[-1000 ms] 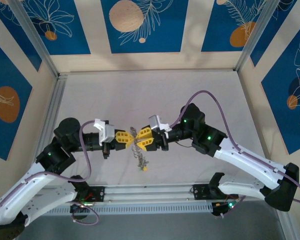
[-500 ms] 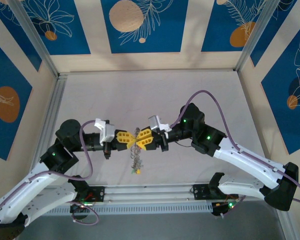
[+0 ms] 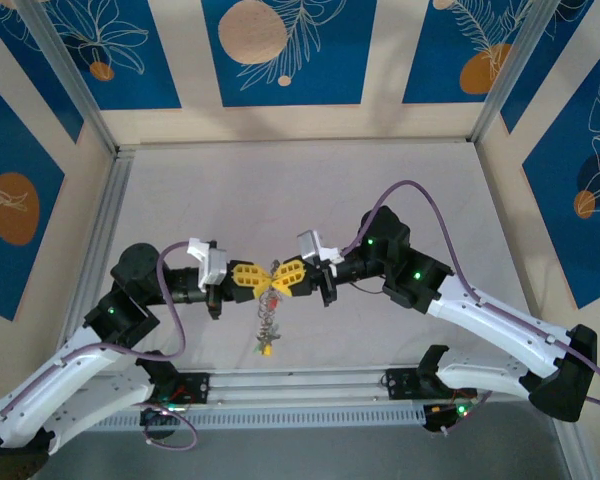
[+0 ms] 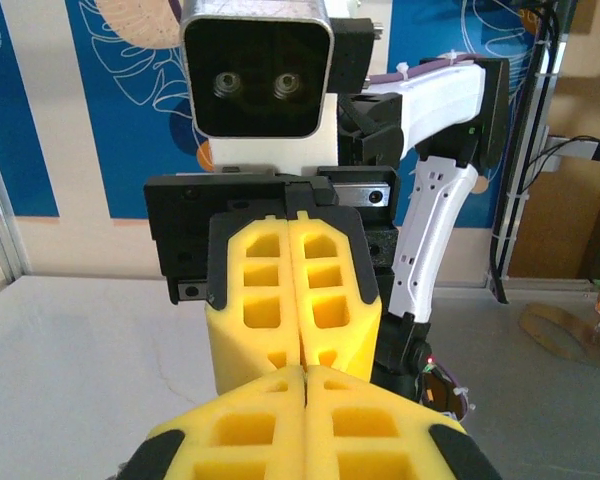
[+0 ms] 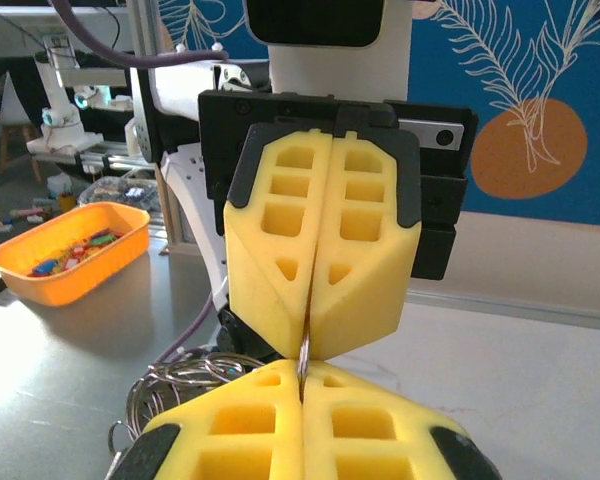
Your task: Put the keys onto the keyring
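Looking from above, the left gripper [image 3: 258,280] and the right gripper [image 3: 283,279], both with blocky yellow finger pads, point at each other and meet tip to tip. Each one is clenched, with its two pads pressed together. From the meeting point the grey metal keyring [image 3: 269,315], a loose chain of thin wire loops, hangs straight down below the two tips. At its lowest end sits one of the small keys [image 3: 267,348], with a yellow plastic head; the other keys are too small to tell from this camera. The right wrist camera adds what the top camera cannot give. A thin grey wire stands upright exactly in the seam of the left gripper [image 5: 306,345] and goes down into the seam of the right gripper [image 5: 304,378], so both tools pinch the ring at the same spot. More loops of the keyring [image 5: 180,385] bulge out just beside the right gripper's pads, on the left of that picture. Well apart behind the left gripper, an orange plastic tray [image 5: 70,250] holds small coloured pieces. The left wrist camera gives the opposite side: the left gripper [image 4: 305,385] is shut at the bottom and the right gripper [image 4: 300,350] is shut facing it, tips touching. In this view the wire is hidden between the pads.
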{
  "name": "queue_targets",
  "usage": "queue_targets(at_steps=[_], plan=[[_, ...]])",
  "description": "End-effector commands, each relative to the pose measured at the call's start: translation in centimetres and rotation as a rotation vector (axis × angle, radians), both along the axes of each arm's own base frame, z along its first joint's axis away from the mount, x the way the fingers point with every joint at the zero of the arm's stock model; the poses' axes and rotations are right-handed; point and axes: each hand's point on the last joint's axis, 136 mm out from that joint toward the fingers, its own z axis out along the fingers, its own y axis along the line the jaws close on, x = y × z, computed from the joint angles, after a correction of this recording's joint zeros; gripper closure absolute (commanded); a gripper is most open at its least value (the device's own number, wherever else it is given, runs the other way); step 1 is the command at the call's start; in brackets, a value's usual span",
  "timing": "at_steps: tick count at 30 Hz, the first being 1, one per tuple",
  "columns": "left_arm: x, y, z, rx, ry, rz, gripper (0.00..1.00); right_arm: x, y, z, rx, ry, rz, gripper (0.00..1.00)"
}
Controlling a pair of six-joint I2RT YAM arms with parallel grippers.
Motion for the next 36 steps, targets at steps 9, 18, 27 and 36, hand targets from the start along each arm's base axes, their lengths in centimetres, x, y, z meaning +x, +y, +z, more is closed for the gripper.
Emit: queue_targets(at_steps=[9, 18, 27, 36], plan=[[1.8, 3.1, -0.1, 0.36, -0.063, 0.209, 0.67, 2.5, -0.4, 0.0, -0.185, -0.101, -0.155, 1.0], [3.3, 3.6, -2.4, 0.554, -0.015, 0.246, 0.61, 3.6, 0.6, -0.1, -0.291, -0.096, -0.181, 1.0], [3.5, 2.6, -3.5, 0.56, -0.009, 0.205, 0.59, 3.8, 2.1, -1.5, -0.364, -0.08, -0.166, 1.0], [3.6, 2.2, -4.8, 0.59, 0.004, 0.186, 0.63, 3.3, 2.5, -0.9, -0.338, -0.081, -0.125, 1.0]])
